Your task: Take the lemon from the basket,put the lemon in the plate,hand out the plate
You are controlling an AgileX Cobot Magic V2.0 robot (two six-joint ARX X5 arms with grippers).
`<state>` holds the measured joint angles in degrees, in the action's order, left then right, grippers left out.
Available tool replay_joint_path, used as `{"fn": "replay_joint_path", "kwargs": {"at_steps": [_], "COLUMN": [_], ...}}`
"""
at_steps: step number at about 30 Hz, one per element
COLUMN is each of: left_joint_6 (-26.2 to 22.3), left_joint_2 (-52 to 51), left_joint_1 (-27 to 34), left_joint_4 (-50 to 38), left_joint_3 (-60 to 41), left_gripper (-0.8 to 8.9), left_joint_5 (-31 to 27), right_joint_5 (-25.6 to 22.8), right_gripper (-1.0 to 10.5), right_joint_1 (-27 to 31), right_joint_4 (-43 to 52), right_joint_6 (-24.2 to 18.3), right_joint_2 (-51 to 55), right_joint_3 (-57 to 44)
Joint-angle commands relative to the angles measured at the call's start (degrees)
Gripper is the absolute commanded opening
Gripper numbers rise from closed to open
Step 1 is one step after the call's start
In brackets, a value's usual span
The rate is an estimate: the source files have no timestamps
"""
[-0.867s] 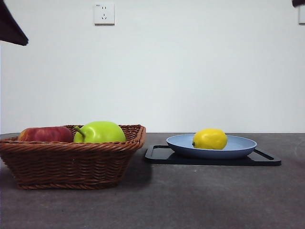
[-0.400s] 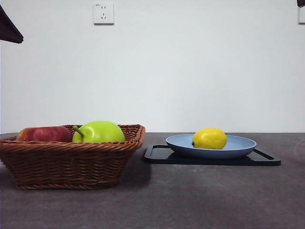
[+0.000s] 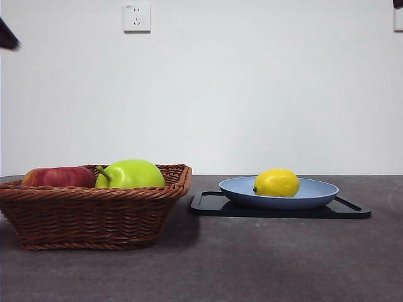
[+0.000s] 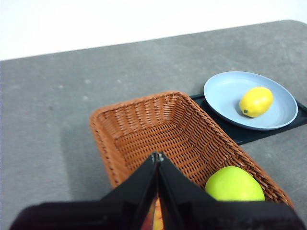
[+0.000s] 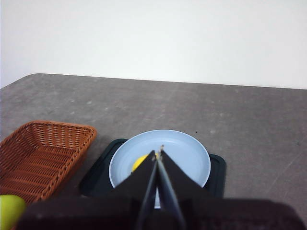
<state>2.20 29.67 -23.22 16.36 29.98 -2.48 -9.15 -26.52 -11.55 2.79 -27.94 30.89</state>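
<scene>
The yellow lemon [image 3: 276,183] lies in the light-blue plate [image 3: 321,192], which sits on a black tray [image 3: 214,205]. It also shows in the left wrist view [image 4: 256,101] on the plate [image 4: 225,91], and partly behind the jaws in the right wrist view [image 5: 139,162] on the plate [image 5: 187,153]. The wicker basket [image 3: 94,217] stands to the left. My left gripper [image 4: 157,156] is shut and empty, high above the basket [image 4: 158,129]. My right gripper [image 5: 159,153] is shut and empty, high above the plate.
A green pear-like fruit [image 3: 131,174] and a red apple [image 3: 58,177] lie in the basket. The green fruit also shows in the left wrist view [image 4: 234,184]. A wall socket [image 3: 136,17] is on the back wall. Dark arm tips show at the top corners [image 3: 7,36].
The dark arm tip at the top left corner has drawn a little further out of the front view. The lemon, plate and basket have not moved.
</scene>
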Motion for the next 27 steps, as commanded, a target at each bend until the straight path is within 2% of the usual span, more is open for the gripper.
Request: {"fn": "replay_joint_path", "kwargs": {"at_steps": [1,7,14,22,27], "left_joint_6": [-4.3,-5.0,-5.1,-0.5,1.4], "left_joint_2": [-7.8,-20.4,-25.1,-27.1,-29.6], "left_joint_1": [0.8,9.7,20.9,23.8,24.1], "left_joint_4": [2.3,4.1,0.2,-3.1,-3.0], "left_joint_3": [0.3,-2.6,-12.2,-24.1,-27.8], "left_gripper": [0.09,0.09,0.09,0.09,0.09], "left_joint_5": [-1.6,-2.0,-1.7,-1.8,-1.8], "right_joint_5": [-0.3,-0.3,-0.3,-0.3,-0.2], "right_gripper": [0.0,0.0,0.0,0.0,0.0], "right_joint_1": [-0.2,-0.2,-0.2,-0.2,-0.2], "right_joint_4": [0.6,0.6,0.6,0.6,0.6], "right_joint_6": [0.6,0.6,0.6,0.6,0.6], "right_joint_2": [-0.1,-0.1,-0.1,-0.1,-0.1], "right_joint_3": [0.5,0.5,0.5,0.5,0.5]}}
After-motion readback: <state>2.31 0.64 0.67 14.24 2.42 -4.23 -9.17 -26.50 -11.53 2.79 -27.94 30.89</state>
